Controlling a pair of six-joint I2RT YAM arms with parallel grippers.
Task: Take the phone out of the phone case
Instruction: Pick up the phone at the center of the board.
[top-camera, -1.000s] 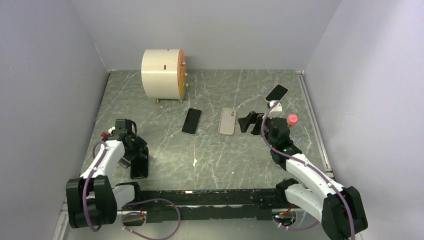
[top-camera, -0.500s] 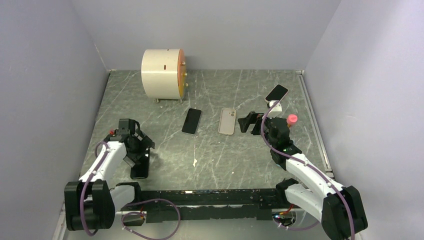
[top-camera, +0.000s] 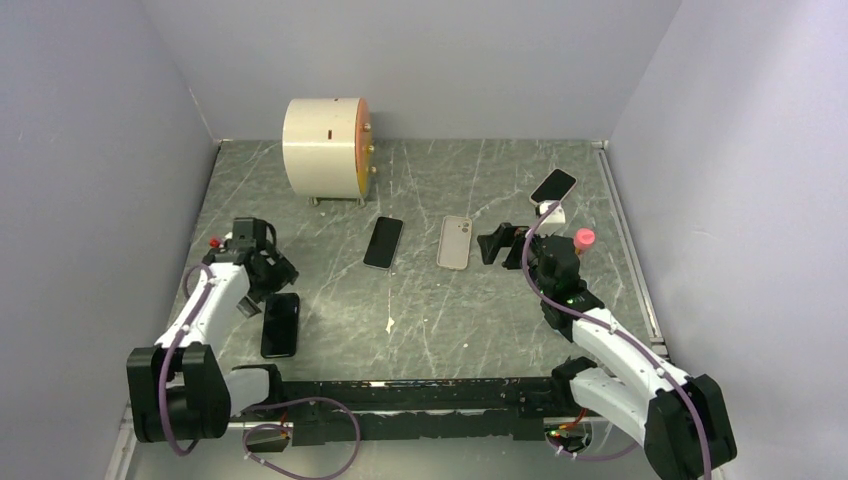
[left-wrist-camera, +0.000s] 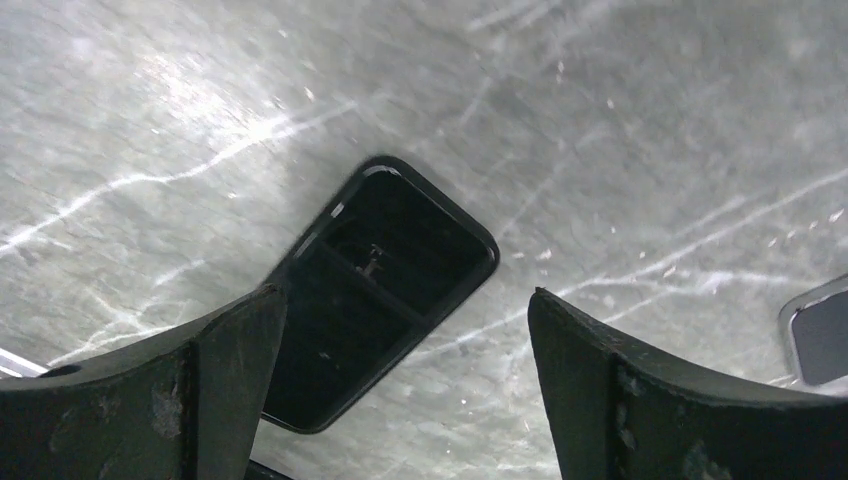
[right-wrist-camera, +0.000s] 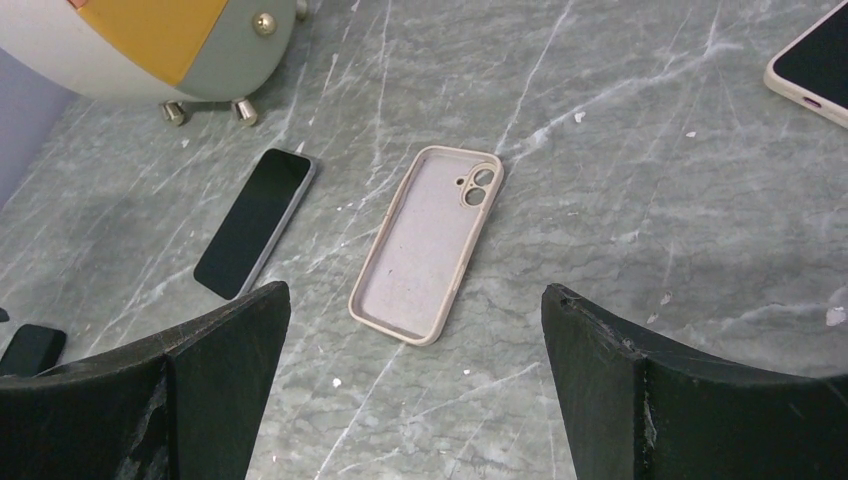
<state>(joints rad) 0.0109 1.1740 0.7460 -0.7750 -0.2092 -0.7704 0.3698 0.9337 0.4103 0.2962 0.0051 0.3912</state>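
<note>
A black phone in a dark case (top-camera: 280, 324) lies flat near the table's front left; in the left wrist view (left-wrist-camera: 385, 275) it lies below and partly behind my left finger. My left gripper (top-camera: 262, 268) is open and empty, just behind that phone. A bare dark phone (top-camera: 383, 242) and an empty beige case (top-camera: 455, 242) lie side by side mid-table, both also in the right wrist view, phone (right-wrist-camera: 255, 220) and case (right-wrist-camera: 430, 240). My right gripper (top-camera: 495, 245) is open and empty, hovering right of the beige case.
A cream cylinder with an orange face (top-camera: 325, 148) stands on small feet at the back left. Another phone in a beige case (top-camera: 553, 186) lies at the back right. Grey walls enclose three sides.
My left gripper has risen off the black phone and moved toward the back, leaving the phone flat on the table. The right arm has not moved.
</note>
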